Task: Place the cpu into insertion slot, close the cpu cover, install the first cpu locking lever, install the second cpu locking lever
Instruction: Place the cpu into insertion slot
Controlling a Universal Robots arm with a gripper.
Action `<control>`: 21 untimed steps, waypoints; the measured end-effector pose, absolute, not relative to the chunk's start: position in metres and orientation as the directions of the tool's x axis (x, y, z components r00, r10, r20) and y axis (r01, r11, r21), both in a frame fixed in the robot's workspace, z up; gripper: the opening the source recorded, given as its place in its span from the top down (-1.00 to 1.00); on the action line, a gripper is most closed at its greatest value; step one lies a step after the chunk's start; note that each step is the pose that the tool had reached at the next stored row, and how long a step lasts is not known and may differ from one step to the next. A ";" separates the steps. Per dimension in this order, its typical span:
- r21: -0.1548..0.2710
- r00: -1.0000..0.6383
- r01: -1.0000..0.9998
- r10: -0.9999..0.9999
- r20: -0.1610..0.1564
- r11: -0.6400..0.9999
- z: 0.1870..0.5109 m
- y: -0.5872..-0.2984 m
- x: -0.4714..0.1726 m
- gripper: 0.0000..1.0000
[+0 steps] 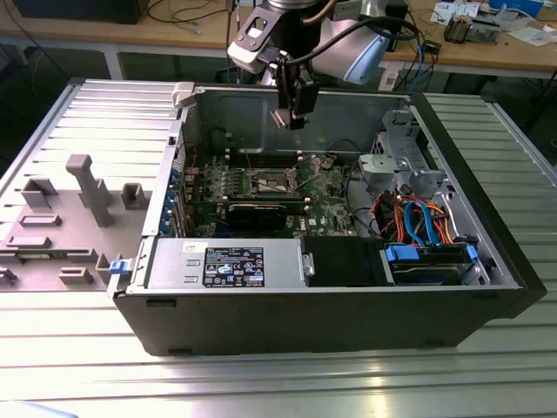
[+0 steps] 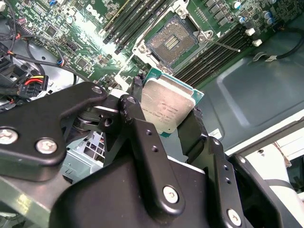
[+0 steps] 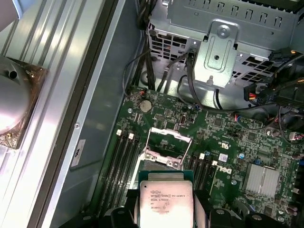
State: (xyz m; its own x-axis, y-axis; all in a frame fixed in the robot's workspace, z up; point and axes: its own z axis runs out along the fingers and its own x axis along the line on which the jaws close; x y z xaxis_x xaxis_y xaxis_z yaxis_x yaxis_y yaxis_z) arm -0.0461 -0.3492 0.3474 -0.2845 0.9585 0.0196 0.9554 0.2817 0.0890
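The gripper (image 2: 167,107) is closed on the cpu (image 2: 168,102), which is pinched at two opposite edges between the black fingers (image 2: 134,107) with its grey metal face turned towards the camera in both wrist views. In the exterior view the gripper (image 1: 291,109) is seen hanging over the open computer case (image 1: 305,305), well above the motherboard (image 1: 261,187), so the cpu (image 1: 280,118) is carried in the air and touches nothing else. Below it, the insertion slot (image 2: 173,42) is shown bare, its contact field exposed and nothing seated in it. In the first wrist view the cpu cover (image 3: 171,134) is seen as a metal frame standing tilted up at the far side of the slot, not folded down. A thin wire locking lever (image 2: 228,45) is seen beside the slot and appears unlatched; the other lever cannot be made out with certainty. By this showing, none of the four steps is judged complete: the chip is not seated, the cover is open and the levers are not fastened.
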 end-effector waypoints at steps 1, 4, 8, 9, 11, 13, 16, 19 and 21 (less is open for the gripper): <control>0.089 -0.275 0.958 0.961 0.020 0.272 0.347 -0.349 -0.046 -0.09; 0.089 -0.238 0.968 0.971 0.020 0.235 0.347 -0.349 -0.046 -0.09; 0.089 -0.199 0.977 0.980 0.020 0.196 0.346 -0.349 -0.046 -0.09; 0.089 -0.191 0.978 0.981 0.019 0.189 0.346 -0.349 -0.047 -0.09; 0.089 -0.189 0.978 0.982 0.020 0.187 0.346 -0.349 -0.047 -0.09; 0.089 -0.189 0.978 0.982 0.020 0.186 0.346 -0.349 -0.047 -0.09; 0.089 -0.188 0.979 0.982 0.020 0.185 0.346 -0.349 -0.047 -0.09; 0.089 -0.187 0.979 0.982 0.020 0.185 0.346 -0.349 -0.047 -0.09; 0.089 -0.187 0.979 0.982 0.020 0.184 0.346 -0.349 -0.047 -0.09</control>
